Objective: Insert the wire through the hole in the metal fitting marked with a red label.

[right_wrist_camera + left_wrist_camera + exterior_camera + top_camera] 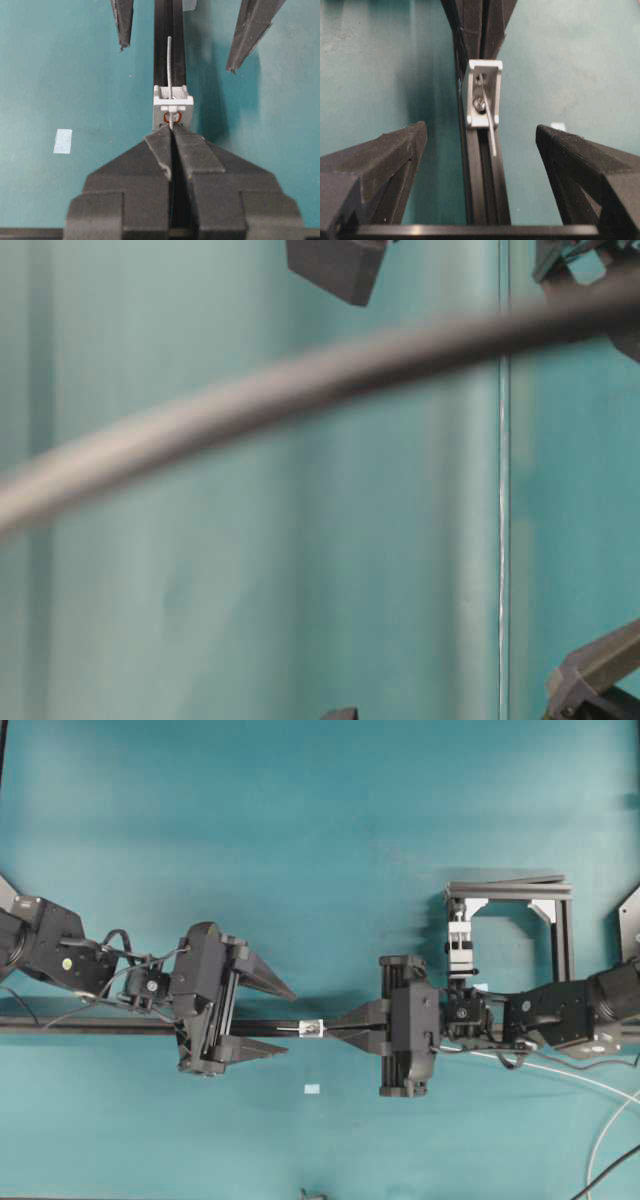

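The metal fitting [312,1028] is a tiny silvery block on the black rail [100,1026], between my two grippers. In the right wrist view the fitting [172,106] carries a red ring [166,118] around its hole. My right gripper [172,131] is shut on the wire right at that ring. The wire [169,65] passes through the fitting and sticks out on the far side. In the left wrist view the wire [490,125] comes out of the fitting [484,95] towards my left gripper [481,129], which is open with its fingers [385,165] either side of the rail, touching nothing.
A black rectangular frame [563,935] with a taller silver clamp [459,942] stands at the back right. A white cable [600,1082] trails off at the right. A small pale tape patch [312,1090] lies in front of the rail. A blurred dark cable [300,380] crosses the table-level view.
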